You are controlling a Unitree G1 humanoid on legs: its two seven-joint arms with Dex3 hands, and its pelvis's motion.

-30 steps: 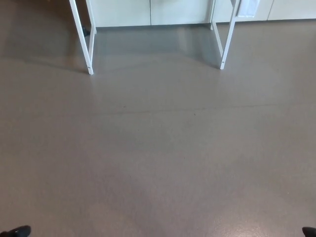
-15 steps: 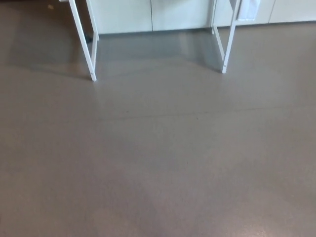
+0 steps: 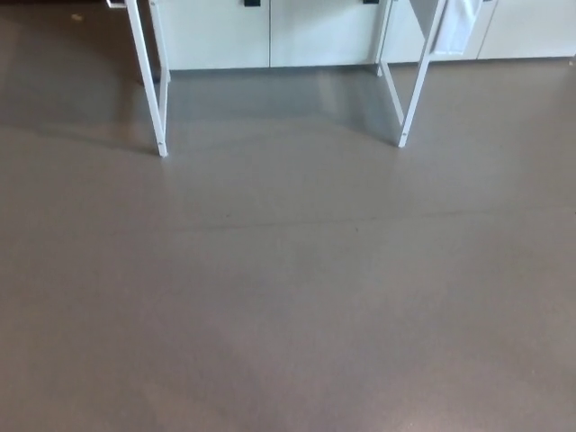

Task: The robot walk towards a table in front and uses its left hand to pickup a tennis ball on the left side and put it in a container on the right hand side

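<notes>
Worktop frame: the white, thin-legged metal worktop frame (image 3: 148,81) stands at the far edge of the head view. Only its legs show, and the top surface is cut off above the picture.
Floor: a smooth grey-brown floor (image 3: 288,297) fills nearly everything on the near side of the worktop frame. The camera looks steeply down, and the robot appears well apart from the frame, which suggests the walk toward it is not finished.
Tennis ball: not visible. By the task it should lie on the top above the worktop frame's left leg, outside the picture.
Container: not visible either. It is presumably above the worktop frame's right leg (image 3: 409,90).
Behind the frame: pale cabinet fronts (image 3: 315,36) with small black handles (image 3: 252,3) run along the back.
Beside the right leg: a white sheet (image 3: 454,27) hangs just beside the frame. Whether it is cloth or paper cannot be told.
Left hand: not in view, so it cannot be told whether its fingers are spread, pressed together or pinching anything. The arm is probably carried outside the camera's field while walking.
Right hand: also out of view, so its state cannot be told.
Step in hand: the approach, with nothing grasped as far as can be judged.
Next move calls for: closing on the worktop frame until its top and the ball come into sight.
</notes>
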